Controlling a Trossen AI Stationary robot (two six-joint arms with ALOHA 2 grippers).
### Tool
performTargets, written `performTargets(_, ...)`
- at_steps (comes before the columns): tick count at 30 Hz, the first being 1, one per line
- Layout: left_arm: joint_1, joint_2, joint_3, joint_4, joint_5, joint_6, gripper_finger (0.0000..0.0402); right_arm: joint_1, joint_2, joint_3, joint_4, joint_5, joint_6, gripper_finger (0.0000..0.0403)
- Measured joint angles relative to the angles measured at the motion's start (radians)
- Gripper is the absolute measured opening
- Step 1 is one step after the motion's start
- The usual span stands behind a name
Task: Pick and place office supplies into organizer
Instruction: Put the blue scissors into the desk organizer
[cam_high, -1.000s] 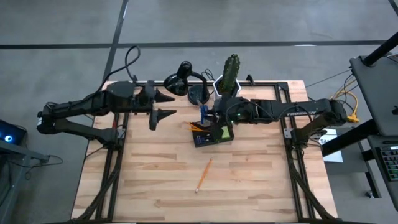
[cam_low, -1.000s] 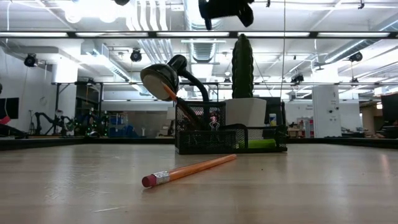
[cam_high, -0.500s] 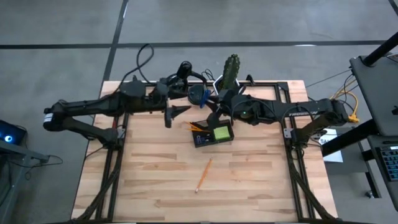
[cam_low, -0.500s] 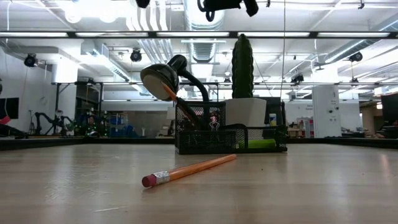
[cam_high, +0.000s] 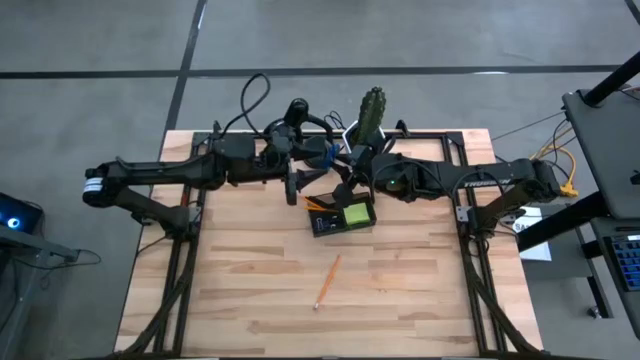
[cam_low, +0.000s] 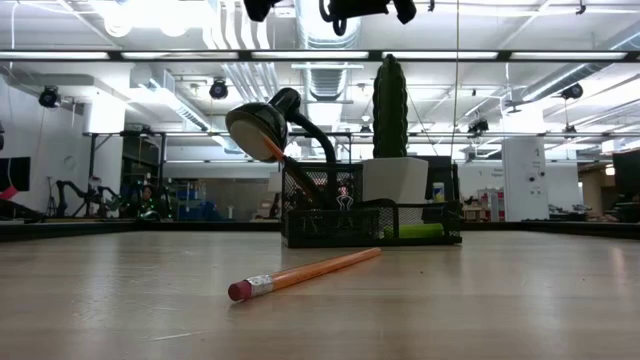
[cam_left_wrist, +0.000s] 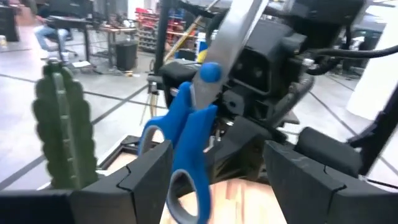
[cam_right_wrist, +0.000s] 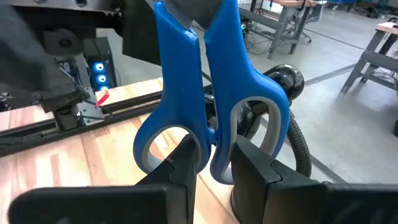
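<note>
Your right gripper was clenched on the blue-handled scissors, holding them in the air above the organizer at the table's far side. Your left gripper stood spread wide, one finger on each side of the handles, not touching. It looked like a handover: the left would need to close squarely on the handles first. One orange pencil lay apart on the table. No writing was readable.
</note>
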Motion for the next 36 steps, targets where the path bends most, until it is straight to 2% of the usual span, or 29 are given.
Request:
performTargets(6, -0.001, -0.011, 0.0, -0.02, 0.062, 0.001, 0.0235, -0.002, -0.01, 0.0, 0.01, 0.004, 0.028, 0.0062)
performTargets(14, -0.002, -0.002, 0.0, -0.064, 0.058, 0.063, 0.0235, -0.007, -0.016, 0.009, 0.056, 0.03, 0.076, 0.0062)
performTargets(27, -0.002, 0.014, 0.0, -0.064, -0.118, 0.18, 0.0235, -0.01, -0.027, 0.011, 0.085, 0.031, 0.126, 0.0062)
performTargets(36, -0.01, 0.034, 0.0, 0.002, -0.123, 0.184, 0.0235, -0.012, -0.024, 0.011, 0.084, 0.031, 0.126, 0.0062)
